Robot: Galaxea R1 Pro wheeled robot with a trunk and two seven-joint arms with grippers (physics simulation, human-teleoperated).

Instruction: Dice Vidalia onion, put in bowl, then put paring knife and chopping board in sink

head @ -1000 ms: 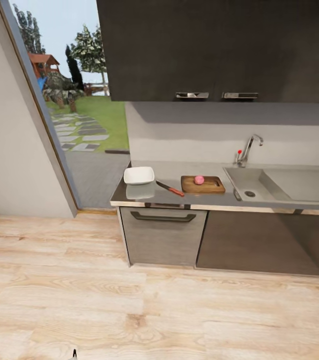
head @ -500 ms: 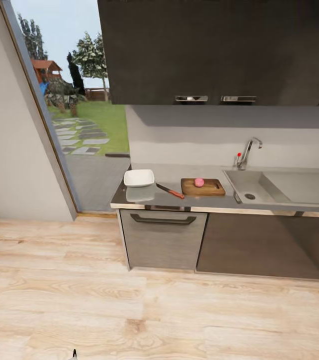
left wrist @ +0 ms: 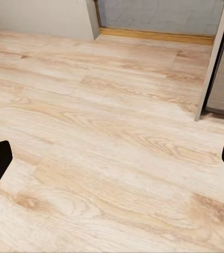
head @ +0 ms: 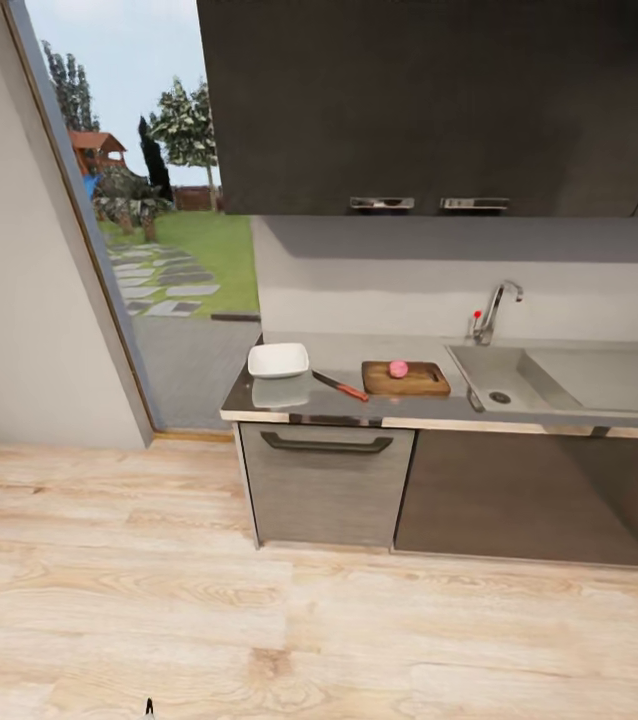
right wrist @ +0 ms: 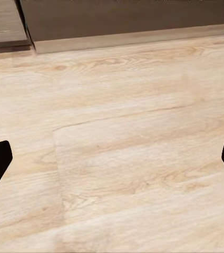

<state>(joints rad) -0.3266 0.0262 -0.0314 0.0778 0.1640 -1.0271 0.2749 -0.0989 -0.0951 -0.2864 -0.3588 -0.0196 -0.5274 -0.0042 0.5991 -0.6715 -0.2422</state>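
The Vidalia onion (head: 398,369) sat on the chopping board (head: 406,378) on the worktop (head: 359,350), with the paring knife (head: 340,386) just beside it, then the white bowl (head: 278,359); the sink (head: 504,380) lay on the board's other side. Bare wooden floor (head: 259,620) separated the robot from the cabinets. The left claw (left wrist: 112,158) and right claw (right wrist: 112,158) hung over the planks, fingers spread wide and holding nothing.

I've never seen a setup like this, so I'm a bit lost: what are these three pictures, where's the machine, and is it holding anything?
It is a simulated two-armed wheeled robot. The big picture is from its head camera, facing a kitchen countertop. On it lie a white bowl, a red-handled paring knife and a chopping board with the pink onion on top; the sink is alongside. The other two come from wrist cameras, looking down at the wooden floor. The left gripper and right gripper are open, holding nothing.
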